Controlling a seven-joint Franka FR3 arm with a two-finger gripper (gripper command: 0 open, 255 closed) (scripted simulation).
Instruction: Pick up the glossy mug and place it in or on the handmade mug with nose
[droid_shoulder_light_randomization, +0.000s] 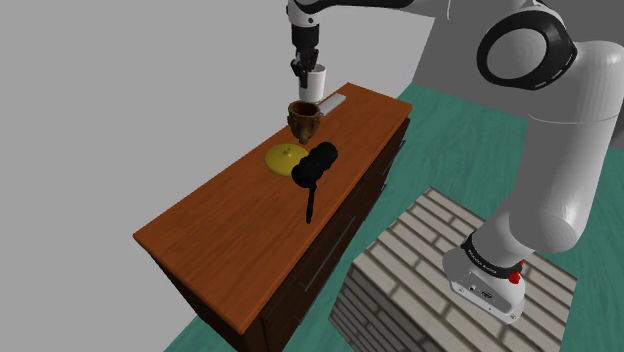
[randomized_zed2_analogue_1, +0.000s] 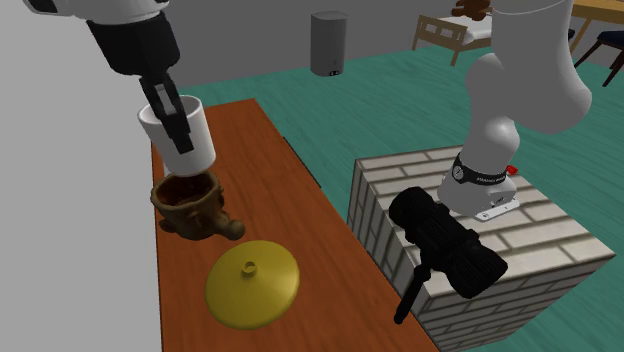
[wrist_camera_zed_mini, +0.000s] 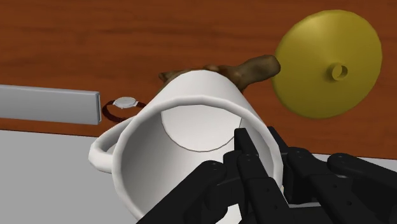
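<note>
A glossy white mug (randomized_zed2_analogue_1: 185, 140) hangs tilted in the air, my gripper (randomized_zed2_analogue_1: 168, 110) shut on its rim, one finger inside and one outside. Right under it stands the brown handmade mug (randomized_zed2_analogue_1: 190, 205) on the wooden cabinet top, its opening facing up. The white mug's base is just above that opening; I cannot tell whether they touch. In the shoulder view the gripper (droid_shoulder_light_randomization: 303, 70) holds the white mug (droid_shoulder_light_randomization: 315, 83) above the brown mug (droid_shoulder_light_randomization: 304, 120) at the cabinet's far end. In the wrist view the fingers (wrist_camera_zed_mini: 251, 159) clasp the white mug's (wrist_camera_zed_mini: 191, 127) wall, with the brown mug (wrist_camera_zed_mini: 251, 69) partly hidden behind it.
A yellow lid (droid_shoulder_light_randomization: 287, 157) lies beside the brown mug, and a black long-handled object (droid_shoulder_light_randomization: 315, 168) lies next to it. A flat grey bar (droid_shoulder_light_randomization: 332, 102) and a small watch-like item (wrist_camera_zed_mini: 124, 105) sit near the far edge. The brick-patterned stand (randomized_zed2_analogue_1: 480, 240) is beside the wooden cabinet (droid_shoulder_light_randomization: 230, 235).
</note>
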